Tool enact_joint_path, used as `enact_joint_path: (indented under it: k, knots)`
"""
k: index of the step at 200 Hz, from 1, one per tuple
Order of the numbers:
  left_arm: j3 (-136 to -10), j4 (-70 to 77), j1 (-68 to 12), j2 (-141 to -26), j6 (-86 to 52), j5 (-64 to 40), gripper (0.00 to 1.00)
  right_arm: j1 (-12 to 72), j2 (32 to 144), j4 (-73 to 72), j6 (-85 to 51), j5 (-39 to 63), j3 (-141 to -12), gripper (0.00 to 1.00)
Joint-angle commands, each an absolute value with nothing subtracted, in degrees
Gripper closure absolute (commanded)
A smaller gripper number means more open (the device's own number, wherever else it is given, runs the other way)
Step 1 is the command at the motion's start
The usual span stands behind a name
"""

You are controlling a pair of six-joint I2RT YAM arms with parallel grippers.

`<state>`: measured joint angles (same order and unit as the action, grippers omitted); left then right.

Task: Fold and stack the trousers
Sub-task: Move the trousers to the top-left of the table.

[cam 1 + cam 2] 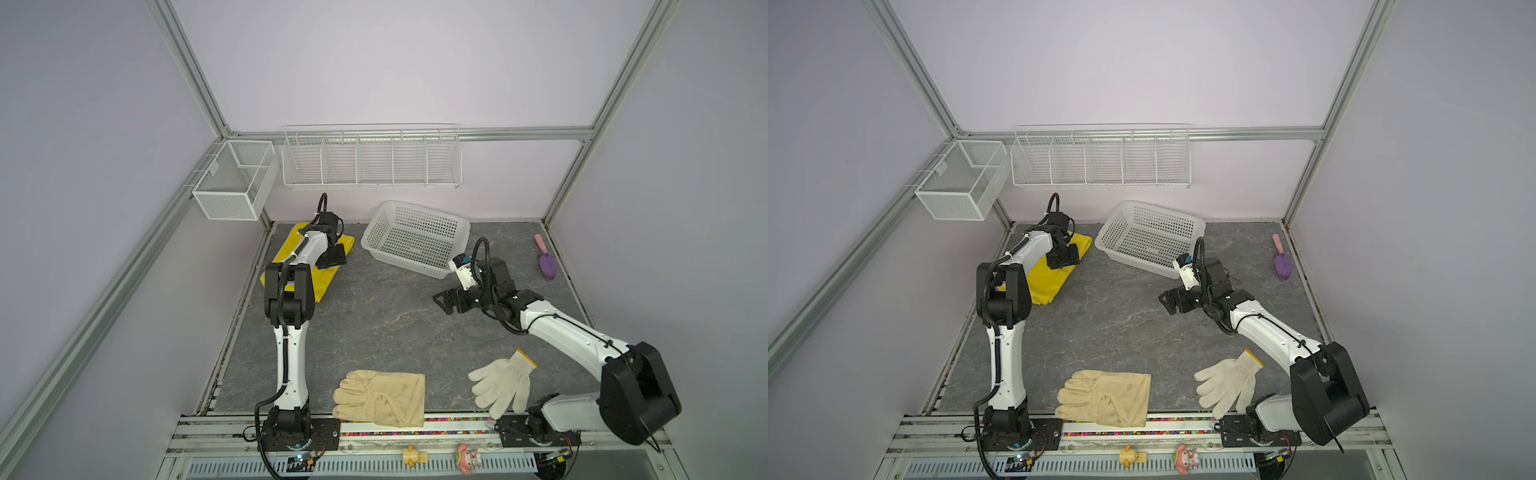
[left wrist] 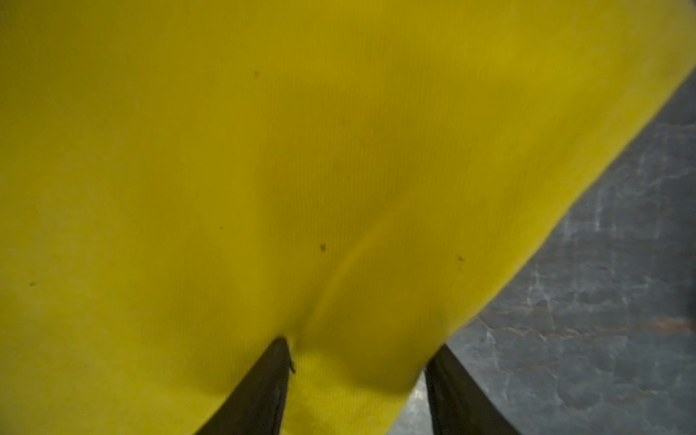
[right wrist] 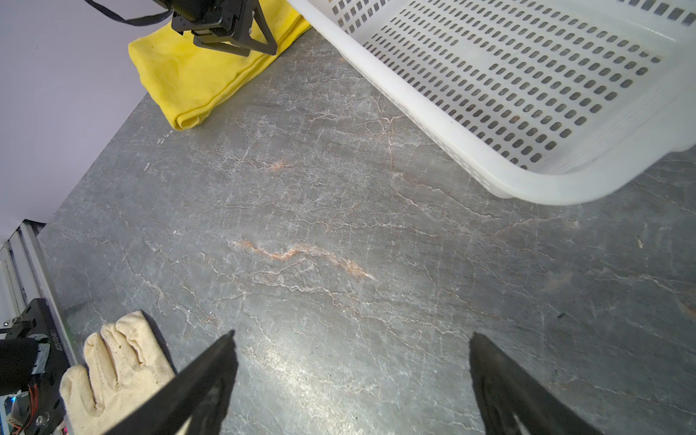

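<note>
Grey table [image 3: 339, 226], near to mid: right gripper [image 3: 354, 335] hovers low, jaws wide, empty, arm bent | far left corner: trousers [image 3: 188, 79] lie folded in flat layers; further folding and stacking judged outstanding | left gripper [image 2: 361, 346] on them, arm outstretched, cloth ridge between parted jaws, grip undeterminable.

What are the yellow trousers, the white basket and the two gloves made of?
The trousers look like soft, matte knit cloth: fine ribs show up close. The basket seems to be hard, smooth plastic, moulded with rows of slots. The cream glove looks like leather or thick suede, creased and stained, though I can't be sure. The white glove looks like knitted cotton with a ribbed cuff.
</note>
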<state>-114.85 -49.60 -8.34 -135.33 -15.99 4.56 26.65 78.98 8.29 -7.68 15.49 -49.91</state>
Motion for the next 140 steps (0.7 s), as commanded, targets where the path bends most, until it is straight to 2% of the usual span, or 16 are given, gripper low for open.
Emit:
enact_joint_path:
  k: [1,33,80,93,110,140]
  knots:
    - [-118.79,-51.67,-7.27,-139.47,-20.90,7.04,0.45,26.27,78.39,8.79,-7.02,15.84,-49.99,0.03]
    - [-125.21,-54.10,-5.99,-143.94,-26.87,6.82,0.46,26.26,78.14,9.27,-6.94,15.44,-50.01,0.03]
    - [-135.69,-57.76,-4.57,-149.95,-26.94,9.40,0.47,26.05,77.81,9.92,-6.85,14.91,-50.01,0.03]
    - [-136.50,-57.20,-3.33,-150.04,-26.34,6.05,0.46,25.93,77.62,10.02,-6.86,14.83,-50.01,0.03]
    - [-136.32,-55.79,-3.16,-148.93,-23.53,4.56,0.42,25.26,77.52,9.84,-6.86,14.75,-50.00,0.03]
    - [-135.27,-55.03,-3.38,-146.00,-18.59,-0.69,0.29,23.10,77.53,8.54,-7.42,15.50,-49.57,0.01]
